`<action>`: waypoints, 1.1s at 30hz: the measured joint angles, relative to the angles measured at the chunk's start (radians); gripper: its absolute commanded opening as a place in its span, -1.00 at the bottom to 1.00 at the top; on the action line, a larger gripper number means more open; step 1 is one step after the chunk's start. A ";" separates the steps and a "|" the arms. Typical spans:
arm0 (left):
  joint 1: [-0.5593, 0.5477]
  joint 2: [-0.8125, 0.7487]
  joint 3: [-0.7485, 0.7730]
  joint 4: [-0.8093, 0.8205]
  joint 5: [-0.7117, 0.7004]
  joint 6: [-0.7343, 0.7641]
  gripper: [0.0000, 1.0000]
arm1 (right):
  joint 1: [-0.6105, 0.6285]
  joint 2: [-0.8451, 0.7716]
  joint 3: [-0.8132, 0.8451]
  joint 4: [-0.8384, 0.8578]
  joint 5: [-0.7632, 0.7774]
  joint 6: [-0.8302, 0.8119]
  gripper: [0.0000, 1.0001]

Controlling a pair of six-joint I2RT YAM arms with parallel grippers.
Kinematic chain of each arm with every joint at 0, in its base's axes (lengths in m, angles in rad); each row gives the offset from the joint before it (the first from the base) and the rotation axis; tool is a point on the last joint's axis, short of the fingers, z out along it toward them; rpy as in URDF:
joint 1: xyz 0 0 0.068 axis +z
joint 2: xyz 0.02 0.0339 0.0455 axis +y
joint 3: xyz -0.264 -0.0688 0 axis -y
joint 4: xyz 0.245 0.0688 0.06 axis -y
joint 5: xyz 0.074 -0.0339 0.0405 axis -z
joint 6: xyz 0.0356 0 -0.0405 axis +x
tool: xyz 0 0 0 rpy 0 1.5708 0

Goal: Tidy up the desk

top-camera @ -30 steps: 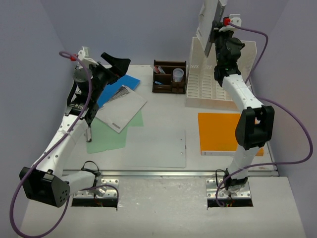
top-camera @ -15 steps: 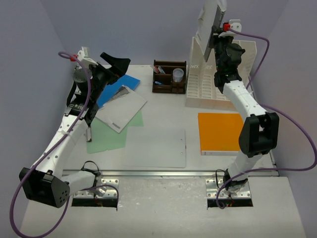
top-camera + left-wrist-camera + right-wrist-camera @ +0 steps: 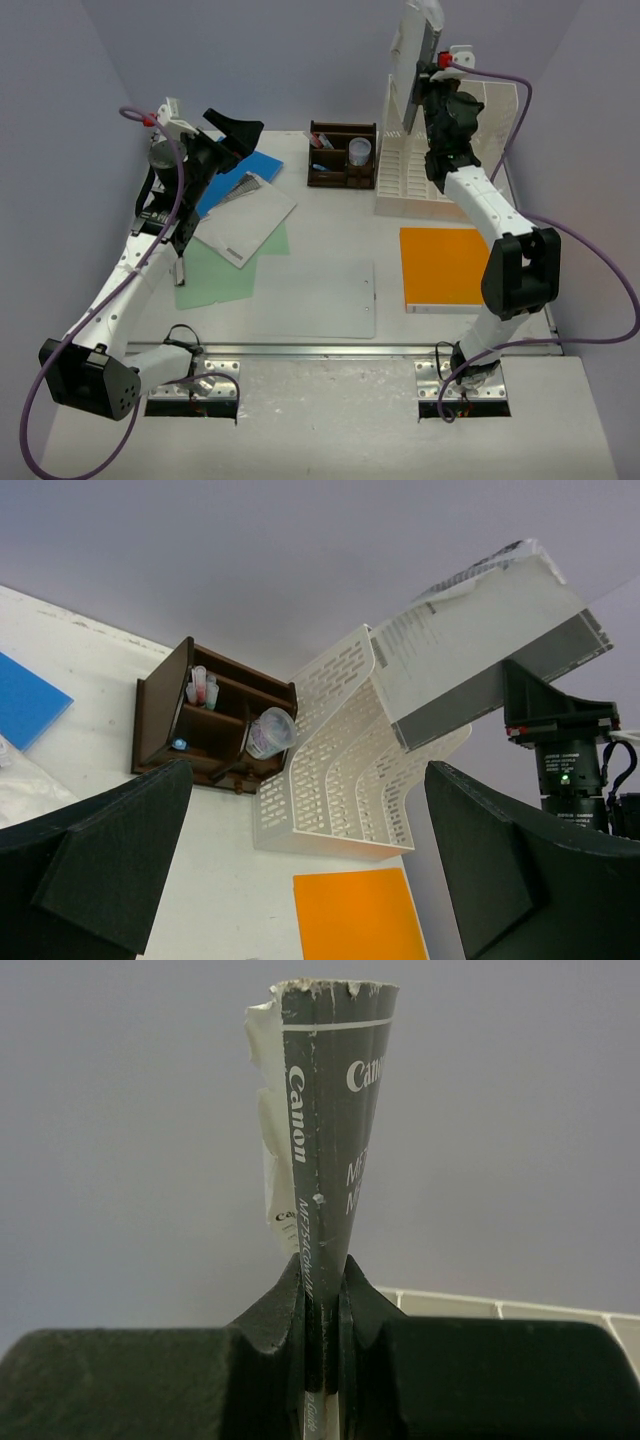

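Top camera looks down on desk (image 3: pixel 330 220); left wrist faces the shared file rack (image 3: pixel 330 780); right wrist close, perhaps upward.

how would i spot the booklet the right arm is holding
Find the white slotted file rack at the far right of the desk. Just above it the right gripper pinches a thin grey Canon booklet upright. It is the only paper not lying flat.

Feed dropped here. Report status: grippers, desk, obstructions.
Right gripper shut on booklet, upright over rack. Left gripper open, empty, near blue folder. Desk: orange folder, clipboard loose. Rack slots look unobstructed.
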 measured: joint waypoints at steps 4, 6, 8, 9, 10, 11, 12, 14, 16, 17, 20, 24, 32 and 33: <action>0.000 0.000 0.000 0.000 0.001 0.000 1.00 | 0.009 -0.009 -0.072 -0.057 0.007 -0.019 -1.00; 0.000 -0.001 -0.001 0.000 0.000 0.000 1.00 | 0.012 -0.009 -0.103 -0.083 0.013 -0.032 -1.00; 0.000 -0.003 -0.003 0.000 0.000 0.000 1.00 | 0.012 -0.009 -0.133 -0.101 0.020 -0.043 -1.00; 0.000 -0.004 -0.004 0.000 0.000 0.000 1.00 | 0.011 -0.009 -0.144 -0.109 0.022 -0.049 -1.00; 0.000 -0.004 -0.005 -0.001 0.000 0.000 1.00 | 0.011 -0.009 -0.152 -0.113 0.024 -0.054 -1.00; 0.000 -0.004 -0.005 0.000 0.000 0.000 1.00 | 0.011 -0.009 -0.158 -0.114 0.025 -0.059 -1.00; 0.000 -0.004 -0.006 -0.001 0.000 0.000 0.99 | 0.011 -0.009 -0.162 -0.114 0.026 -0.063 -1.00; 0.000 -0.004 -0.006 -0.001 -0.001 0.000 0.99 | 0.011 -0.008 -0.163 -0.109 0.028 -0.070 -1.00; 0.000 -0.004 -0.007 -0.001 -0.002 0.000 1.00 | 0.011 -0.005 -0.163 -0.089 0.030 -0.077 -1.00; 0.000 -0.004 -0.008 -0.001 -0.003 0.000 1.00 | 0.011 -0.002 -0.163 -0.077 0.030 -0.079 -1.00; 0.000 -0.004 -0.014 -0.001 -0.005 0.001 1.00 | 0.011 0.016 -0.159 -0.042 0.033 -0.081 -1.00; 0.000 -0.004 -0.022 -0.001 -0.012 0.001 0.99 | 0.011 0.081 -0.122 -0.004 0.047 -0.077 -1.00; 0.000 -0.012 -0.067 0.008 -0.066 0.005 1.00 | 0.012 0.175 -0.089 0.107 0.088 -0.063 -1.00; 0.000 -0.016 -0.080 0.014 -0.076 0.006 1.00 | 0.012 0.181 -0.089 0.113 0.099 -0.059 -1.00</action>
